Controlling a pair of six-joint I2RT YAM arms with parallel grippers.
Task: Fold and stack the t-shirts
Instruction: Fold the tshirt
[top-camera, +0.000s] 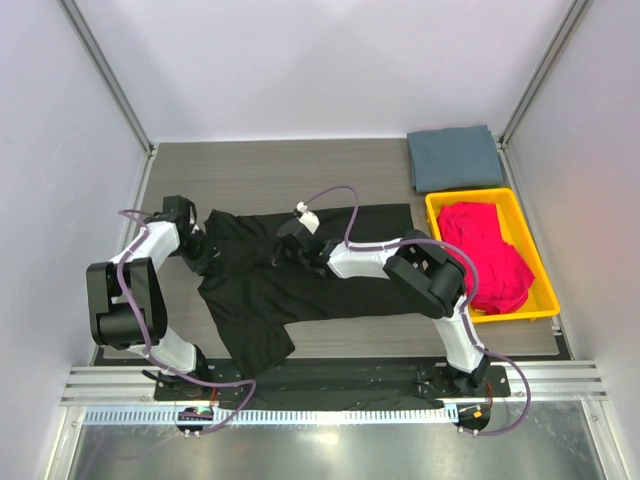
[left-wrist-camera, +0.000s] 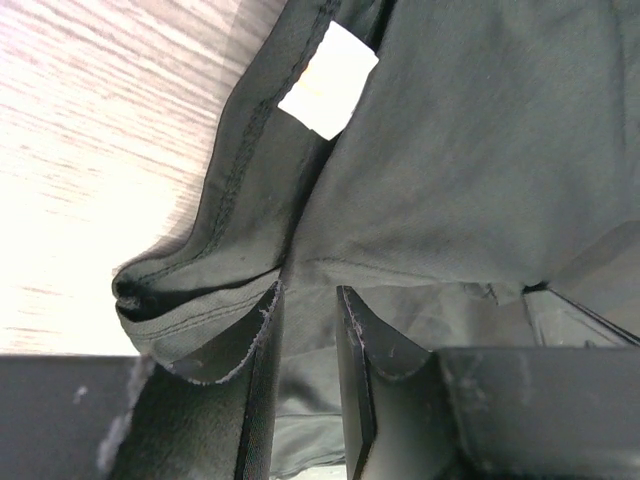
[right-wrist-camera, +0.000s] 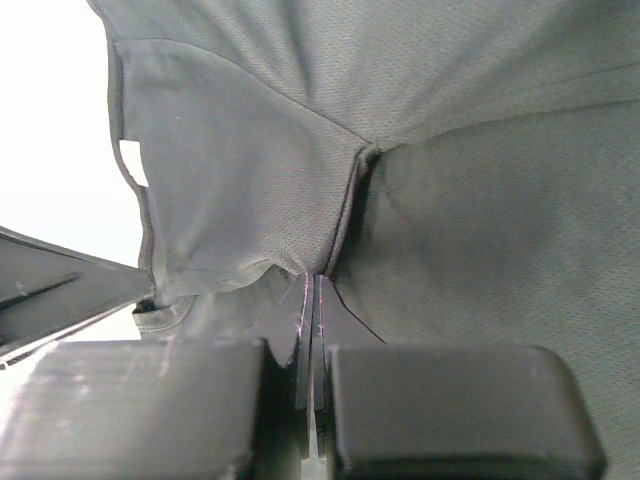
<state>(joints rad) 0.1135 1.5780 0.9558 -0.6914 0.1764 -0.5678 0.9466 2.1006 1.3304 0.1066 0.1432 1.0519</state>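
A black t-shirt (top-camera: 300, 285) lies spread and rumpled across the middle of the table. My left gripper (top-camera: 205, 247) is at its left upper edge. In the left wrist view its jaws (left-wrist-camera: 308, 292) stand apart, with black cloth (left-wrist-camera: 470, 150) between and beyond them and a white label (left-wrist-camera: 330, 80) ahead by the collar seam. My right gripper (top-camera: 287, 243) is on the shirt's upper middle. In the right wrist view it (right-wrist-camera: 314, 278) is shut on a pinched fold of the black cloth (right-wrist-camera: 250, 180). A folded slate grey-blue shirt (top-camera: 455, 157) lies at the back right.
A yellow plastic tray (top-camera: 545, 290) at the right holds crumpled magenta-red shirts (top-camera: 490, 255). White walls and metal frame posts close in the table on three sides. Bare wood table (top-camera: 250, 170) shows behind the black shirt.
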